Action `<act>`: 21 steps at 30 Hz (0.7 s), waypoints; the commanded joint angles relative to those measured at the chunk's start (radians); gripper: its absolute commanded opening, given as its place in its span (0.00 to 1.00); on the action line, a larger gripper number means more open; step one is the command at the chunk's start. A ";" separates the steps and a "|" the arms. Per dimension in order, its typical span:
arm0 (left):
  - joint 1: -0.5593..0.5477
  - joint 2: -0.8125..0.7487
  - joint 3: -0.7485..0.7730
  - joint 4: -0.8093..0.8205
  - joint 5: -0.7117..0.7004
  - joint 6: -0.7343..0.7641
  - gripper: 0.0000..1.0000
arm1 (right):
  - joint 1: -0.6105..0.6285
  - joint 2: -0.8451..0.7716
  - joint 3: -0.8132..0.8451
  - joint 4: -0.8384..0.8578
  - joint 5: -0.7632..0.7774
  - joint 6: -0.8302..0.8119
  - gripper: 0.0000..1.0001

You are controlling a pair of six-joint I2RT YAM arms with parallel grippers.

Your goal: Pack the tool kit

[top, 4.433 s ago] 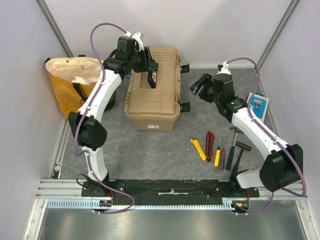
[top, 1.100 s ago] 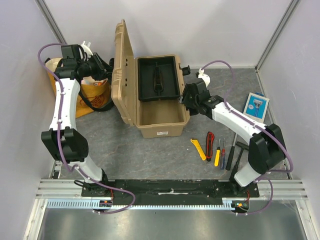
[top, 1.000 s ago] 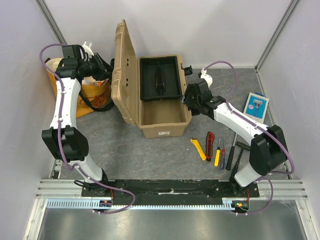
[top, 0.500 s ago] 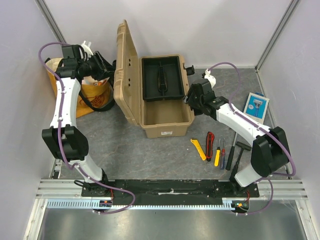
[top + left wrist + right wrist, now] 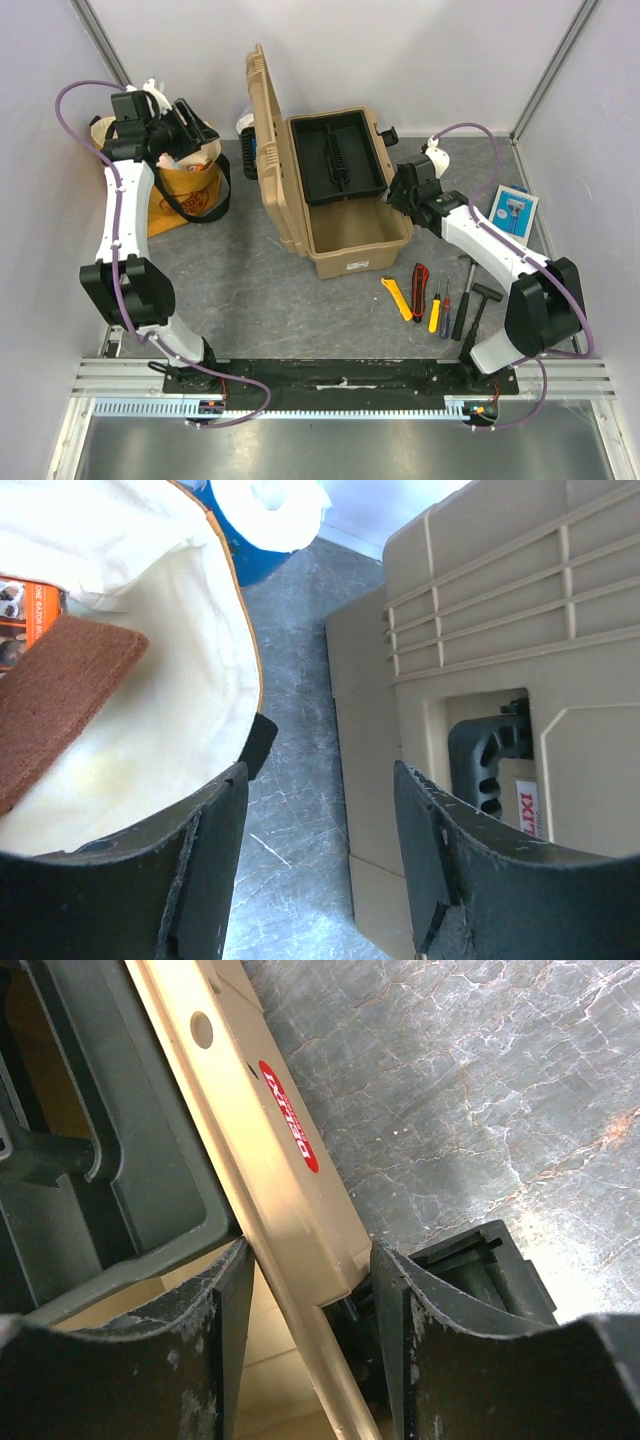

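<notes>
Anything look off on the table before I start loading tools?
The toolbox sits skewed on the table, turned at an angle to its edges, with the lid standing open. The right gripper straddles its right wall, one finger inside and one outside. Nothing looks spilled or broken.
</notes>
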 commanded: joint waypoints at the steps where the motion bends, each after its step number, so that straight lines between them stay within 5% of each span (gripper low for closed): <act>1: 0.001 -0.094 0.015 0.045 0.021 0.028 0.66 | -0.031 -0.024 -0.021 -0.142 0.092 -0.050 0.58; 15: -0.002 -0.321 -0.022 0.141 0.227 -0.027 0.71 | -0.022 -0.141 0.158 -0.014 -0.070 -0.280 0.73; 21: -0.004 -0.464 -0.143 0.132 0.187 -0.082 0.72 | 0.092 -0.040 0.272 0.062 -0.075 -0.421 0.76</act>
